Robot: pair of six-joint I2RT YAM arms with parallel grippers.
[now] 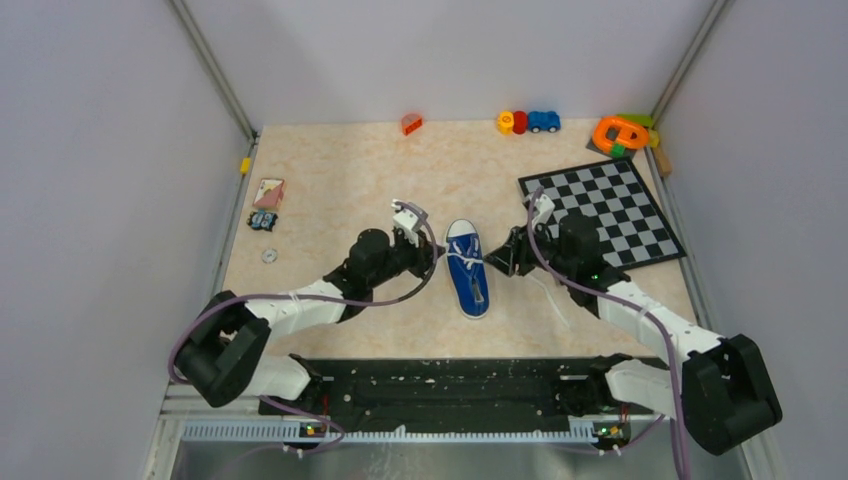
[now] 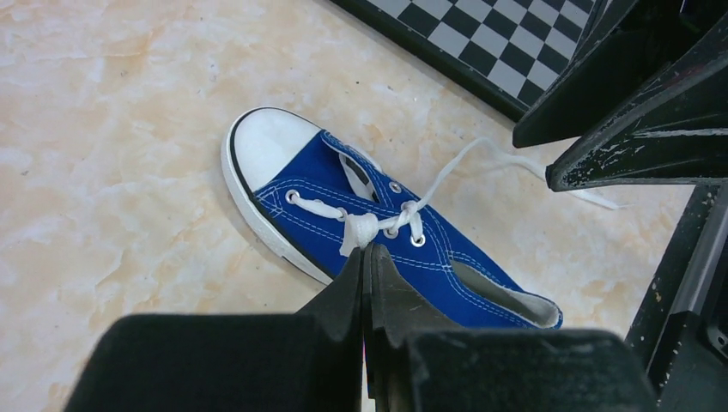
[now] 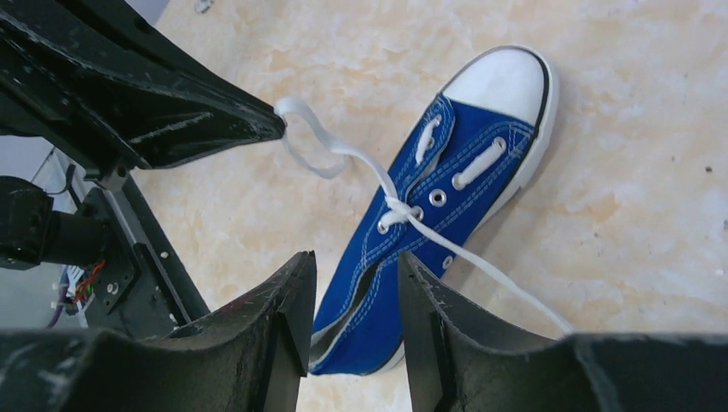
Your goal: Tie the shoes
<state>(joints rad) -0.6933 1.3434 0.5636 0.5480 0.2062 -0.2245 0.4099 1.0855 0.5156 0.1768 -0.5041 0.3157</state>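
A pale marbled table point(image 1: 330, 180) with white walls fills the overhead view, with a checkerboard point(image 1: 610, 210) off to the right. The blue shoe point(image 1: 468, 270) lies in the middle, toe pointing away from the arm bases, and a gripper sits close on each side.

The left gripper point(image 2: 365, 253) has its fingers pressed together. In the right wrist view, one lace point(image 3: 322, 159) runs from the eyelets in a slack curve up to its tip, so it appears to be pinching that end. The right gripper point(image 3: 354, 262) has its jaws apart and holds nothing. The other lace end point(image 3: 489, 266) trails free across the table on its side.

This looks like an early step: the laces seem crossed once at the eyelets (no bow yet), with only one end in hand. Next, the right gripper needs to lower onto the loose end and close on the thin, flat strand without nudging the shoe.

The overhead view shows how the arms flank the shoe, but the laces are almost too thin to see. The left wrist view shows the crossing clearly and its own pinch. All three views show the lace meeting the left tip.
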